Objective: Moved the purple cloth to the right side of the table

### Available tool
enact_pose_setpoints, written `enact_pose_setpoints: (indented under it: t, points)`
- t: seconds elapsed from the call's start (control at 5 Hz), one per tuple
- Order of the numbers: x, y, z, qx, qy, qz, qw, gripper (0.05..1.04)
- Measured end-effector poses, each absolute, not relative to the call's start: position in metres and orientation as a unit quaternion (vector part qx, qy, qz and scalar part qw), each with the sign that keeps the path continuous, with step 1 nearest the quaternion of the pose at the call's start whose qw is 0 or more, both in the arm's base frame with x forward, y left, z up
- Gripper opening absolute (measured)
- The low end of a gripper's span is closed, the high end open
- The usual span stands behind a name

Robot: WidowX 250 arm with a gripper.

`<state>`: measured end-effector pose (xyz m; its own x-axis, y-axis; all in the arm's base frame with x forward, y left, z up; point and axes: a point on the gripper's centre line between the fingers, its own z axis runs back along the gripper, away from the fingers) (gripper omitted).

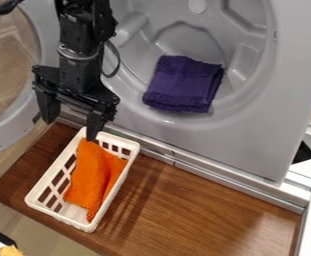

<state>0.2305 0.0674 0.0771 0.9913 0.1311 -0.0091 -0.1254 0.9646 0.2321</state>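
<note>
Purple cloth [184,84] lies in the washer [294,75], its underside hidden.

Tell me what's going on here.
Nothing is being held right now. A black robot arm hangs in front of an open washing machine, its claw open and empty near the upper end of a white basket. The purple cloth, which is the one to be moved, lies folded inside the machine rather than on the wooden surface. An orange cloth sits in the basket.
</note>
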Motion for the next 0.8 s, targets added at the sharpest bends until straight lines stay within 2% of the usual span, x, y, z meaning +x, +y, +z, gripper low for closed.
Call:
enact_pose_setpoints:
  t: [0.2,0.4,0.6,0.8]
  points:
    - [0.229,0.066,0.071,0.112,0.024,0.064,0.991,0.999]
    - [0.231,0.065,0.069,0.087,0.012,0.083,0.993,0.999]
    - [0.240,0.060,0.062,0.063,0.014,0.099,0.993,0.999]
    - [0.261,0.056,0.054,0.036,0.013,0.130,0.991,0.999]
